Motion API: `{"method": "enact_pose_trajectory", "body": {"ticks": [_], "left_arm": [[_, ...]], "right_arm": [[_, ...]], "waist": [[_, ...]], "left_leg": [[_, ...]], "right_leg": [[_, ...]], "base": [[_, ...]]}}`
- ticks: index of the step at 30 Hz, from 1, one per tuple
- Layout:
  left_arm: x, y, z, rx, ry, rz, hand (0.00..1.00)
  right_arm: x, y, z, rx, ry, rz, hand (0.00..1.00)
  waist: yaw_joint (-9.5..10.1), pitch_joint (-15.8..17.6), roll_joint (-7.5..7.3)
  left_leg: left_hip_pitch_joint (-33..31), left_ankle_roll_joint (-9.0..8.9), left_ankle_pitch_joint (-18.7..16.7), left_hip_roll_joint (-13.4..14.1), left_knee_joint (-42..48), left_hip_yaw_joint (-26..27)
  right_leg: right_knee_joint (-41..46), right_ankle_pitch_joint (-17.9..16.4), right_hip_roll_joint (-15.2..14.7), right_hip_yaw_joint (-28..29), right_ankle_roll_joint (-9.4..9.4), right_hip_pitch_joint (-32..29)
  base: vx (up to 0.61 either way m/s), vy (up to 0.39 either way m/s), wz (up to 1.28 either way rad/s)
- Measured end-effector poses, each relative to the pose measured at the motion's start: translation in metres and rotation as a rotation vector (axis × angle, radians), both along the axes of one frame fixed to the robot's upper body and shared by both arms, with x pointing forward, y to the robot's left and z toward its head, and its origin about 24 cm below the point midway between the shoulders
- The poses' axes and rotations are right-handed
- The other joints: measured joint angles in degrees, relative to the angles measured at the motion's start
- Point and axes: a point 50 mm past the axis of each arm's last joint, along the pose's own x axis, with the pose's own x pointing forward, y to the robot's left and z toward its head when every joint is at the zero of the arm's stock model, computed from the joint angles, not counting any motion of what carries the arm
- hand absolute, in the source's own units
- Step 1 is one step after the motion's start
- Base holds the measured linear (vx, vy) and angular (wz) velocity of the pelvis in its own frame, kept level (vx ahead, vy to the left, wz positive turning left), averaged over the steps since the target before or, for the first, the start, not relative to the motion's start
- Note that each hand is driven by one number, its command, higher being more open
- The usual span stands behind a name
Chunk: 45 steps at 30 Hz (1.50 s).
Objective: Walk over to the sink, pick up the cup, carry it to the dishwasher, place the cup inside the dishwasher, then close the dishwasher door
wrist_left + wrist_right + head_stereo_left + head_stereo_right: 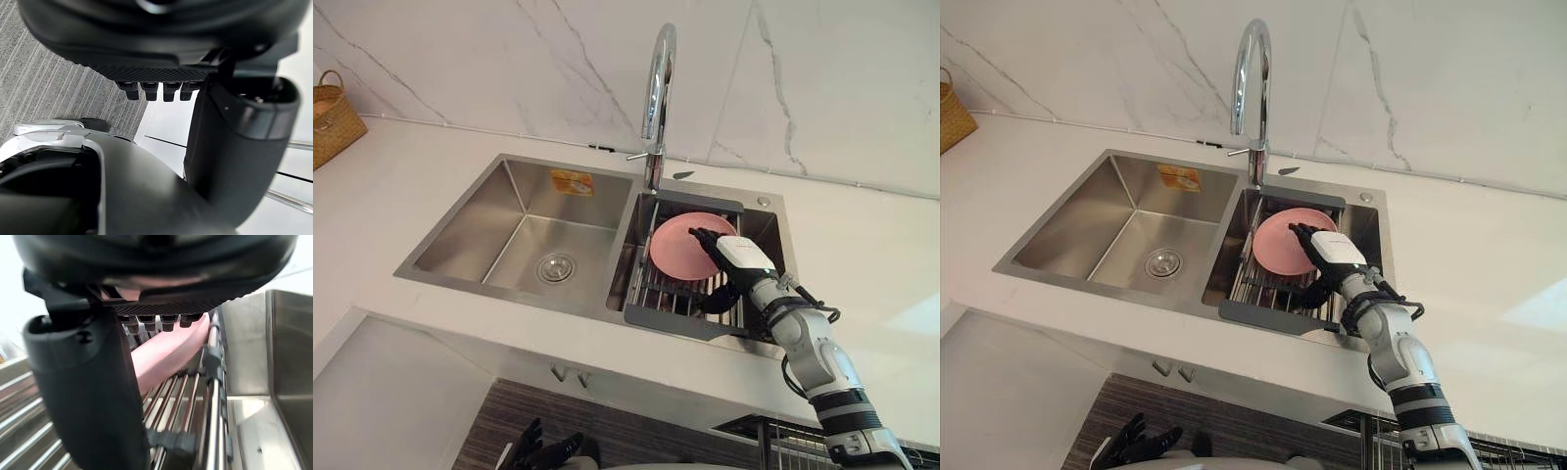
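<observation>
A pink round dish (674,250) leans in a dark wire drying rack (668,315) set in the right basin of a steel double sink (509,186). My right hand (740,256) reaches into that rack from the right. Its fingers are straight and lie against the right side of the pink dish (168,352), with the thumb (88,396) stretched out apart below it. I cannot make out a cup. My left hand (536,450) hangs low in front of the counter, fingers spread and holding nothing.
A tall chrome faucet (658,88) rises behind the divider between the basins. The left basin (524,250) holds only its drain. A wicker basket (331,119) stands on the white counter at far left. A wire rack (793,446) shows below the counter at lower right.
</observation>
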Motion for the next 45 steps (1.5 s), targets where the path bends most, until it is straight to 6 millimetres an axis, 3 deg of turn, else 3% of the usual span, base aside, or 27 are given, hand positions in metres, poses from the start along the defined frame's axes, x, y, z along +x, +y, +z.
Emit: {"method": "enact_pose_trajectory", "body": {"ticks": [9, 24, 45], "left_arm": [[0.0, 0.0, 0.0, 0.0, 0.001, 0.0, 1.0], [0.0, 0.0, 0.0, 0.0, 0.003, 0.0, 1.0], [0.001, 0.0, 0.0, -0.003, 0.0, -0.005, 1.0]], "right_arm": [[0.0, 0.002, 0.006, -0.057, -0.131, 0.003, 1.0], [0.009, -0.003, -0.004, -0.11, -0.108, -0.019, 1.0], [0.015, -0.005, -0.005, -0.157, -0.25, -0.062, 1.0]], "waist": [[0.04, -0.1, -0.03], [0.14, -0.1, -0.06], [1.15, 0.0, -0.3]], "left_leg": [[0.0, 0.02, 0.0, 0.0, 0.0, -0.1], [0.0, 0.18, 0.2, -0.1, 0.0, -0.5], [-0.1, 0.24, 0.2, -0.2, 0.0, -0.5]], "right_leg": [[0.0, 0.0, 0.0, 0.0, 0.01, 0.0], [0.0, 0.1, -0.1, -0.4, 0.04, 0.2], [-0.1, 0.2, -0.1, -0.5, 0.1, 0.3]], "base": [[0.0, 0.0, 0.0], [0.0, 0.0, 0.0], [0.0, 0.0, 0.0]]}}
